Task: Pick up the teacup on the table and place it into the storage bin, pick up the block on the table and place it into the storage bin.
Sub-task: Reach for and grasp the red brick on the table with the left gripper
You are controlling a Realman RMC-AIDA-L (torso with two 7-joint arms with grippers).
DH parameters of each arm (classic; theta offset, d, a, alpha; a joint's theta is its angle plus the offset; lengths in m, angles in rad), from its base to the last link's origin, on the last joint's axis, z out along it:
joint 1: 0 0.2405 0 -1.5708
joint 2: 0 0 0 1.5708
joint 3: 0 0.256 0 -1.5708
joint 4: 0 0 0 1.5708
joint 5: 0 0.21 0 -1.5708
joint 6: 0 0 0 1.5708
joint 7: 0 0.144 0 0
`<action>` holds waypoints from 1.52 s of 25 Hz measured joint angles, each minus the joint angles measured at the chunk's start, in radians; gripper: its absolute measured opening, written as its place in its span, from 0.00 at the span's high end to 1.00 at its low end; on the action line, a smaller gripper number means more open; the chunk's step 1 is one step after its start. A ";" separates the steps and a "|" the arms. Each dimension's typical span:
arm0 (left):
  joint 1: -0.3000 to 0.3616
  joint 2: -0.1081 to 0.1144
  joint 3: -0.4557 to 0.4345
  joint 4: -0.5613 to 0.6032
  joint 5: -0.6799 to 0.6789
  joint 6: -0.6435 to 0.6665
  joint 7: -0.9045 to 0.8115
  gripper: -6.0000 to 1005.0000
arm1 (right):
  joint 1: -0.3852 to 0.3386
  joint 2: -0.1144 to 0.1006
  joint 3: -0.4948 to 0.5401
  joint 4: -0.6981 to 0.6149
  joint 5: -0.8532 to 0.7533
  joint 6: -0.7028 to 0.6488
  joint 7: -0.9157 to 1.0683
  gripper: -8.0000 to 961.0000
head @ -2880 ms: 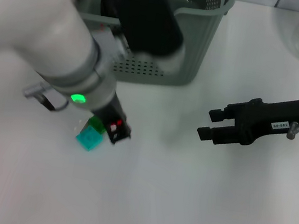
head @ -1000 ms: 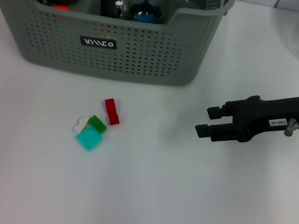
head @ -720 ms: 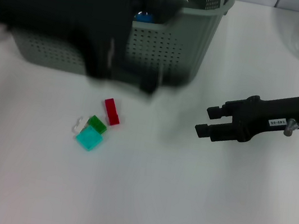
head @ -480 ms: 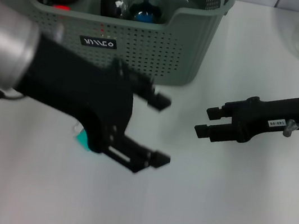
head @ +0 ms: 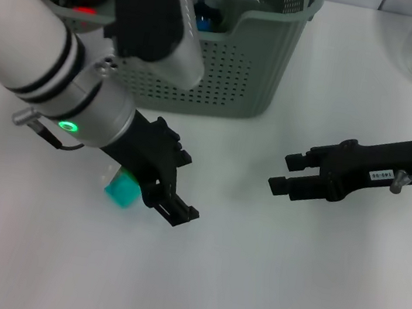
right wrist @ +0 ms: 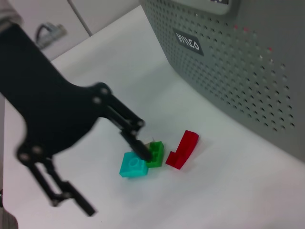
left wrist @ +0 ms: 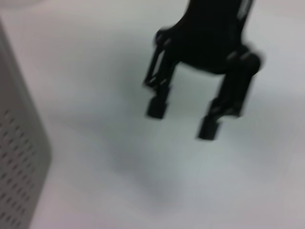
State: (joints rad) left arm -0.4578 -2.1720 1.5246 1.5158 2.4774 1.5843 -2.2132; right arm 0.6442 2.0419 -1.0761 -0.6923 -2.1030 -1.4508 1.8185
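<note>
Small blocks — teal, green and red — lie clustered on the white counter before the storage bin. The left gripper hovers above the counter; its fingers spread wide, holding nothing. The right gripper hovers well apart, fingers open and empty.
</note>
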 joint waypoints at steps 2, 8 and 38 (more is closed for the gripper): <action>-0.003 0.000 0.038 -0.018 0.040 -0.046 -0.015 0.17 | 0.000 0.000 0.000 0.003 0.000 0.001 0.000 0.30; -0.017 0.000 0.104 -0.057 0.154 -0.140 -0.110 0.17 | -0.001 0.001 0.001 0.004 0.000 0.003 0.001 0.30; -0.097 0.000 0.144 -0.241 0.287 -0.284 -0.154 0.18 | -0.002 -0.002 0.001 0.005 -0.001 0.004 -0.006 0.30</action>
State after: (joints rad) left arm -0.5548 -2.1720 1.6687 1.2746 2.7647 1.3000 -2.3676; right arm 0.6427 2.0401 -1.0752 -0.6872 -2.1036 -1.4465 1.8122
